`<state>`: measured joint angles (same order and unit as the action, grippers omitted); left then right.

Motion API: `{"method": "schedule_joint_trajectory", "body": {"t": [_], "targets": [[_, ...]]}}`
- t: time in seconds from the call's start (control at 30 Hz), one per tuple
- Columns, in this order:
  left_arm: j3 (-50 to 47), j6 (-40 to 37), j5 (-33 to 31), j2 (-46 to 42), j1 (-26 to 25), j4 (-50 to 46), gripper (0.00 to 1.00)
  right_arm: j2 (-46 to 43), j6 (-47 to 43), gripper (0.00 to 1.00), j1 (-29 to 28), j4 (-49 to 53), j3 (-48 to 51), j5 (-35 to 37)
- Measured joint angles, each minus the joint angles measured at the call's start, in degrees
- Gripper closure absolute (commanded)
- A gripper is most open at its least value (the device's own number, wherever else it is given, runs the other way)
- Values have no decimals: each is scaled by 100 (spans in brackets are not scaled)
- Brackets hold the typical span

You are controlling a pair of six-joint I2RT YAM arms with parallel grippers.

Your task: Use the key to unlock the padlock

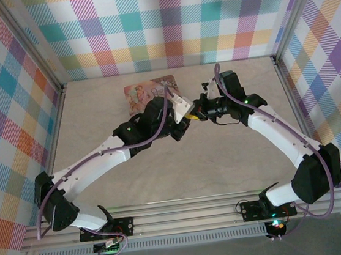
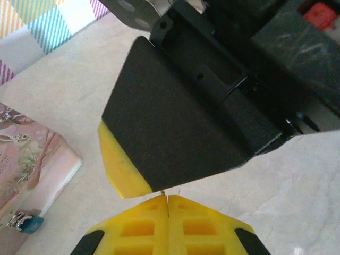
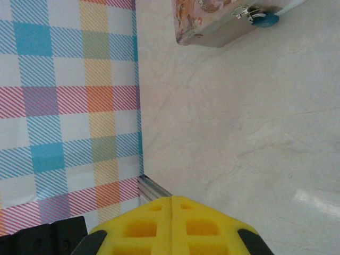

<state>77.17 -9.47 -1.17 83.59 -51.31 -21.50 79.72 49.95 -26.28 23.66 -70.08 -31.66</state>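
The padlock (image 2: 27, 223), tiny and teal with a silvery shackle, hangs on the front of a pink illustrated tin (image 2: 32, 159); it also appears as the padlock (image 3: 261, 18) on the tin (image 3: 212, 26). My left gripper (image 2: 167, 197) is shut, and a thin brownish sliver, seemingly the key tip (image 2: 162, 192), pokes out between its yellow fingertips. Right in front of it is the right gripper's black body with one yellow finger (image 2: 119, 167). My right gripper (image 3: 171, 198) is shut with nothing showing between its fingers. From above, both grippers meet mid-table, left gripper (image 1: 181, 122) against right gripper (image 1: 192, 116).
The tin (image 1: 151, 91) lies at the back centre of the table, just behind the left arm's wrist. Plaid walls enclose the table on three sides, and an aluminium corner rail (image 3: 154, 187) is at the table's edge.
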Motion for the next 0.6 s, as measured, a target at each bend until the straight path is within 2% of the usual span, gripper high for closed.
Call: {"method": "schedule_joint_trajectory", "body": {"t": [0.07, 0.17, 0.27, 0.4, 0.53, 0.6], "targets": [[199, 31, 138, 138, 24, -146, 66, 0, -361, 100, 26, -24, -11, 20], [361, 546, 968, 210, 302, -170, 55, -4, -1106, 100, 170, -120, -76, -96], [345, 1436, 2194, 210, 901, 310, 53, -37, -2118, 100, 420, -457, -107, -516], [24, 2931, 3558, 219, 1679, 1622, 53, -179, -2892, 100, 835, -1182, -55, -1408], [-459, 4472, 4398, 313, 2153, 3185, 53, -273, -3005, 100, 1049, -2122, 7, -2201], [-619, 5149, 4647, 452, 2227, 4002, 53, -267, -2916, 100, 1047, -2498, 28, -2483]]}}
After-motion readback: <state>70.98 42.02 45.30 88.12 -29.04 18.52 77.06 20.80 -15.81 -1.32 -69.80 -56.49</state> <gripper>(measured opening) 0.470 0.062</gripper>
